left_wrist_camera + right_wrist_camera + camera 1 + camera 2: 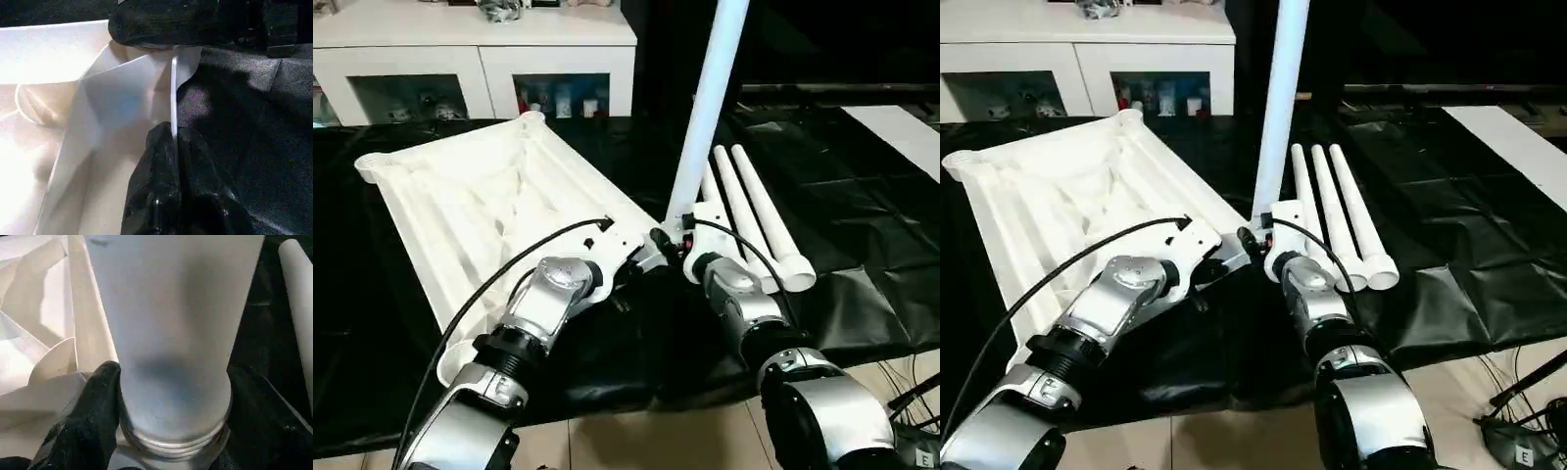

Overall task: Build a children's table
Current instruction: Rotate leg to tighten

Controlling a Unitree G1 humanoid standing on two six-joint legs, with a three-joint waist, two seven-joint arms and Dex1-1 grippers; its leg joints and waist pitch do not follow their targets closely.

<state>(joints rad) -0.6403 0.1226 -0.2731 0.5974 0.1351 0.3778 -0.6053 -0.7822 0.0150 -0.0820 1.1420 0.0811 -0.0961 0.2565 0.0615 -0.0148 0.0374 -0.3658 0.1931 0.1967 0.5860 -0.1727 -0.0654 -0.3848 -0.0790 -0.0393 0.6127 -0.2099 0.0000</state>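
On tabletop corner: upright leg, no readable labels.

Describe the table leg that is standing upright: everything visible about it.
The upright leg is a long, smooth white plastic tube, leaning slightly and running out of the top of the head views. Its lower end has threaded rings and sits at a near corner socket of the upside-down tabletop. The right gripper is closed around it just above the threads. The left gripper pinches the tabletop's thin rim nearby.
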